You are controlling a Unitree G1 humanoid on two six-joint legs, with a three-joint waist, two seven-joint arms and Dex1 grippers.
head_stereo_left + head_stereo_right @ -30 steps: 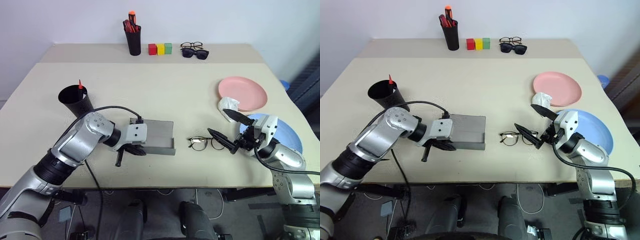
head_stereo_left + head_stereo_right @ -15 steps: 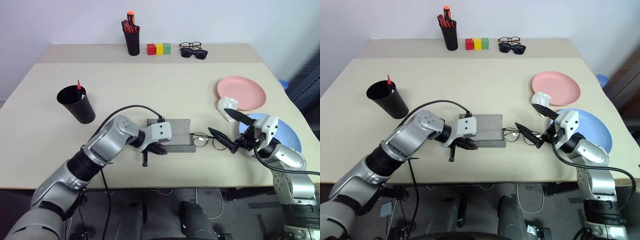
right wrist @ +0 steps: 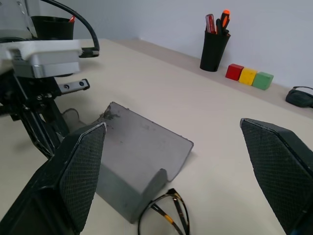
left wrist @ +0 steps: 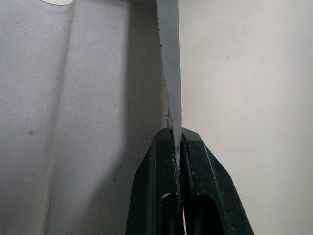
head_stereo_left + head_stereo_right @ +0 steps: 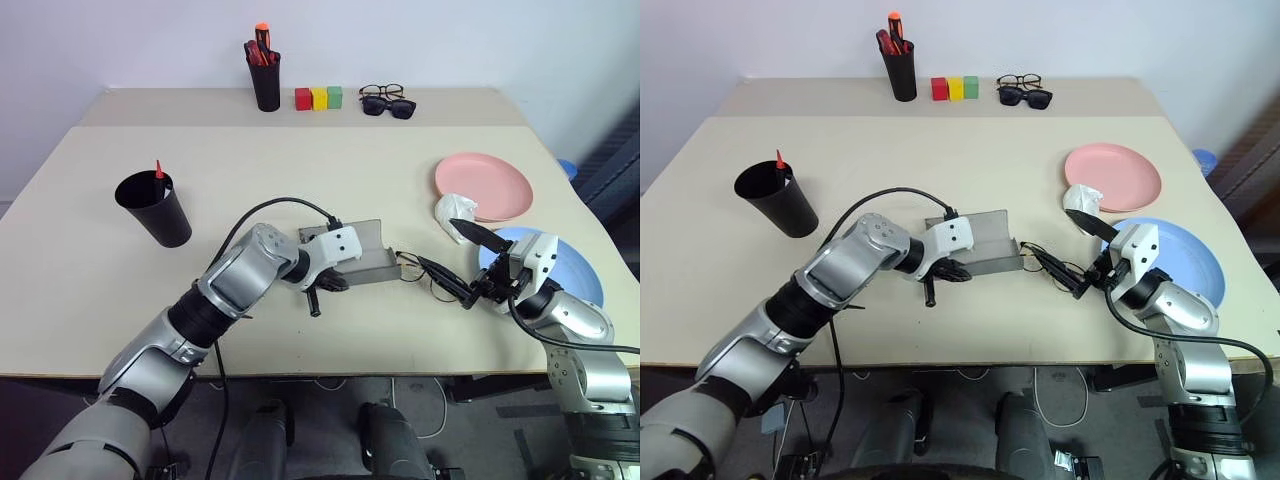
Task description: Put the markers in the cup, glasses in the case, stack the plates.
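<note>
The grey case [image 5: 352, 253] sits mid-surface with its open side turned toward the glasses [image 5: 422, 273], which lie just beside its right end, frame running roughly across the robot's front. The right pincer [image 5: 452, 262] is the nearer one: it hangs wide, one finger above and one low over the glasses, which sit just off its tips on the case side. That arm reaches in nearly level from beside the blue plate [image 5: 578, 268]. The left pincer [image 5: 943, 275] is pinched tight on the case's thin wall, wrist angled down and across, moving it toward the glasses. Judging from this, the glasses need only a short carry leftward into the case.
</note>
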